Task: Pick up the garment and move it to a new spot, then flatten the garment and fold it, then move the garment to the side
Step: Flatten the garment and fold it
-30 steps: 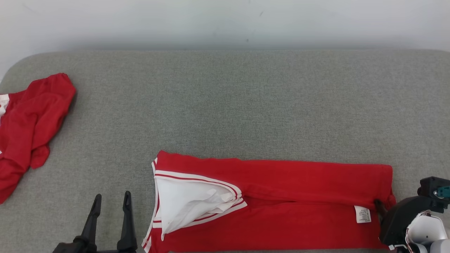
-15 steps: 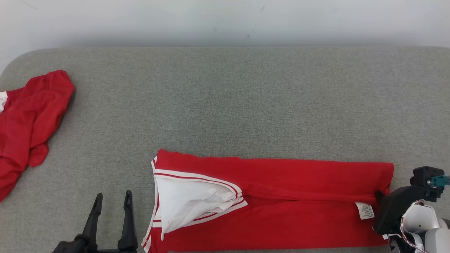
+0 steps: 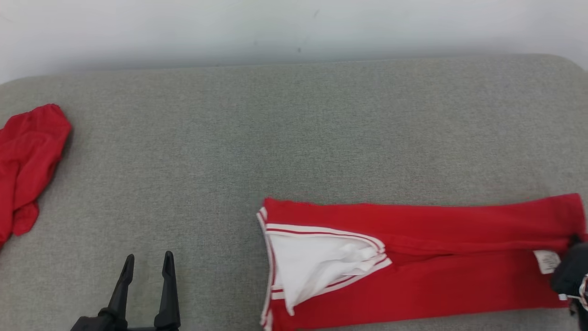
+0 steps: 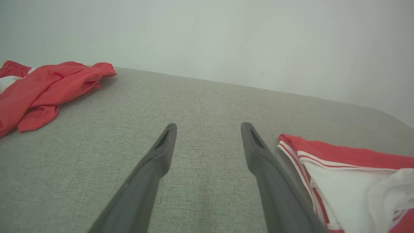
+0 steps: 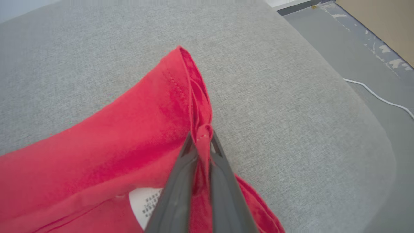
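Red folded garment with white striped trim [image 3: 413,276] lies on the grey fabric surface [image 3: 294,138], near the front edge; flatten and fold look unfinished. Right gripper [image 5: 200,142] is clamped on its right-end hem. Left gripper [image 3: 146,264] has jaws apart and holds nothing. Remaining, I'd say: finish the flatten and fold, then the move aside.

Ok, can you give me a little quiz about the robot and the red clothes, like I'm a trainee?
1. True or false: the right claw is shut on the garment.
2. What is between the fingers of the left claw? A) the garment B) nothing C) a sock
3. Fill in: the white tag lies nearest the ___ claw.

Key: 1 true; 2 B; 3 right.
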